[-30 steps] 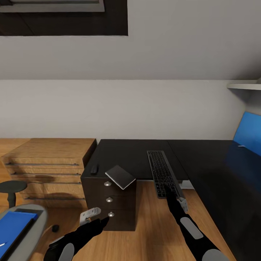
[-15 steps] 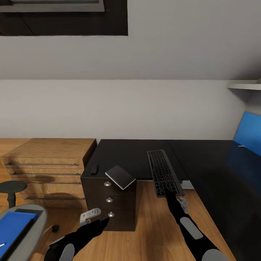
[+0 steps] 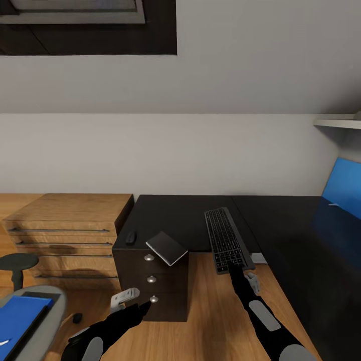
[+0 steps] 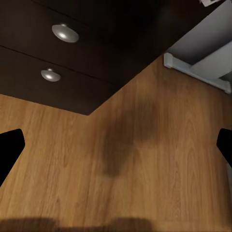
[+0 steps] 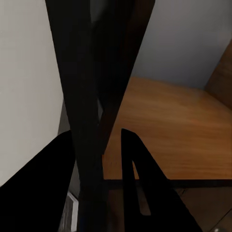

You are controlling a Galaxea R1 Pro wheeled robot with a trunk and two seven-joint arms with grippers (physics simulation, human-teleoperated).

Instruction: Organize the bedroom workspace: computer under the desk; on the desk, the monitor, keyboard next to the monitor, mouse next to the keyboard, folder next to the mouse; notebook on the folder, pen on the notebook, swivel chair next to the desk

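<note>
**A:** so where's everything sitting? the big L-shaped bench with the glossy black top [image 3: 180, 220] has the slim grey-framed keyboard with black keys [image 3: 226, 239] held up in the air over it, near end sticking out past the front edge; the thin grey-covered notebook [image 3: 166, 247] is tilted on the corner over the dark three-drawer unit [image 3: 150, 286], partly overhanging; a small dark mouse-shaped thing [image 3: 130, 236] lies on the top just beside it

**B:** drawers all look closed, three round silver knobs, can't see anything inside; the grey swivel chair [image 3: 47, 311] is at the lower left edge of the head view, and its seat is holding the flat bright-blue folder [image 3: 17, 318] with a short white pen [image 3: 4, 342] lying on it; low light-wood cabinet [image 3: 65, 225] is left of the bench, and a blue back panel [image 3: 343, 193] is at the far right

**A:** and the arms?

**B:** right hand [image 3: 235, 269] is stretched forward with its fingers pinched on the keyboard's near end; in the right wrist view the two dark fingers [image 5: 133, 164] sit either side of a thin dark slab; left hand [image 3: 136, 301] hangs low in front of the bottom drawer, apart from it; left wrist view has the fingertips [image 4: 10, 145] spread wide at the edges over wood floor [image 4: 121, 159], nothing between them
</note>
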